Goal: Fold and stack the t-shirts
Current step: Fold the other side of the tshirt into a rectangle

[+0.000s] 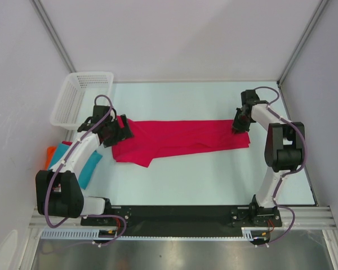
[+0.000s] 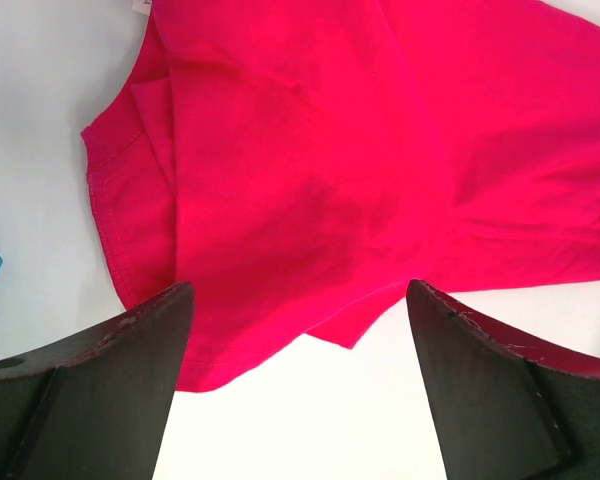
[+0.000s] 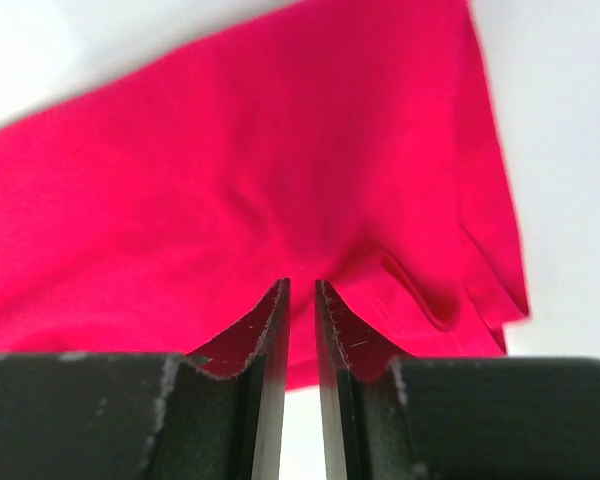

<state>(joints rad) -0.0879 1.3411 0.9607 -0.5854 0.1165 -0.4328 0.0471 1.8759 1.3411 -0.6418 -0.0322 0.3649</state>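
The crimson-pink t-shirt (image 1: pixel 180 138) lies stretched out in a long band across the middle of the table. My left gripper (image 1: pixel 115 132) hovers open over its left end, and in the left wrist view the wide-apart fingers (image 2: pixel 130 370) frame the shirt's sleeve and hem (image 2: pixel 310 150) with nothing between them. My right gripper (image 1: pixel 238 125) is at the shirt's right end. In the right wrist view its jaws (image 3: pixel 302 285) stand almost together, just above the red cloth (image 3: pixel 230 170). A teal t-shirt (image 1: pixel 81 166) lies on an orange one (image 1: pixel 49 153) at the left edge.
A white mesh basket (image 1: pixel 81 98) stands at the back left corner, just behind the left arm. White walls close in the table on three sides. Bare tabletop (image 1: pixel 214 180) lies between the shirt and the arm bases.
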